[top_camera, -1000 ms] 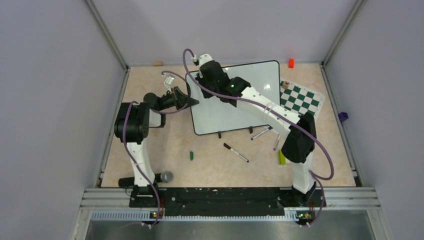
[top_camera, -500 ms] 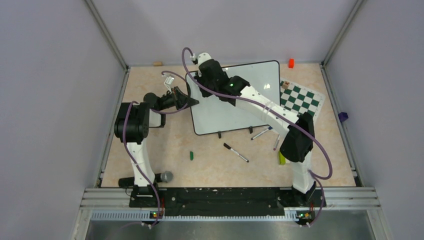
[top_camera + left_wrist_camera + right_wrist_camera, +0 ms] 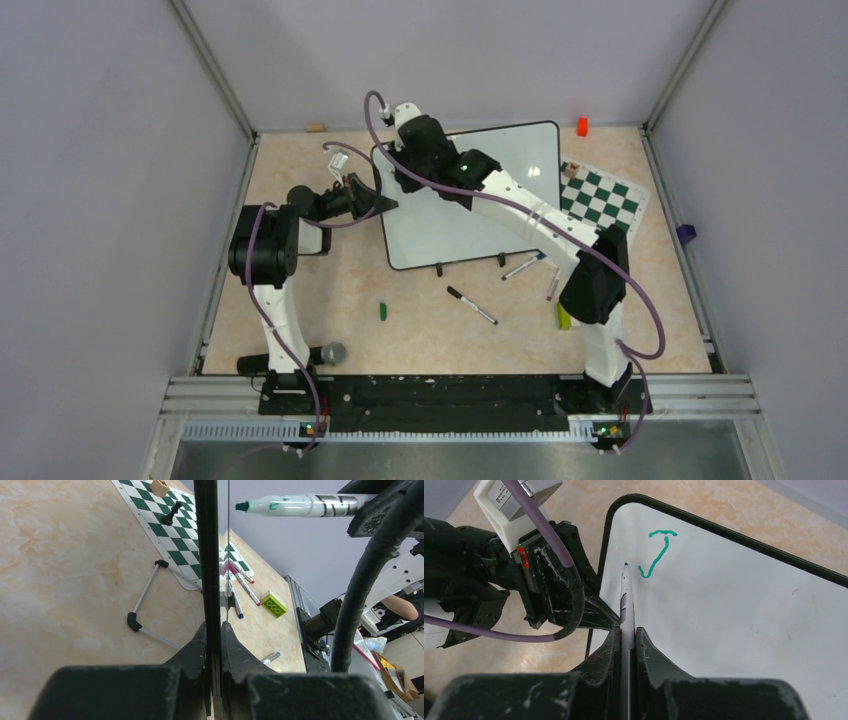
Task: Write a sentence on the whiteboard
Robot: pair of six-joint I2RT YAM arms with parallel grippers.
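The whiteboard (image 3: 520, 170) stands tilted at mid-table. My left gripper (image 3: 380, 205) is shut on its left edge, which the left wrist view shows edge-on (image 3: 206, 555) between the jaws of that gripper (image 3: 213, 630). My right gripper (image 3: 398, 165) hovers over the board's upper left, shut on a teal-green marker (image 3: 626, 595). Of the sentence, only a teal "J" (image 3: 656, 552) shows on the board (image 3: 734, 610). The marker tip sits just left of and below the J. In the left wrist view the marker (image 3: 300, 505) has its tip a small gap off the board.
The green-and-white chess mat (image 3: 600, 198) lies right of the board, with a black pawn (image 3: 172, 514) and wooden cube (image 3: 160, 487). Loose markers (image 3: 471, 306) (image 3: 522, 266), a green cap (image 3: 382, 311) and a lime brick (image 3: 563, 316) lie in front. An orange block (image 3: 582, 126) sits at the back.
My right gripper with the marker has shifted slightly towards the far left over the board. The left arm and the board have not moved.
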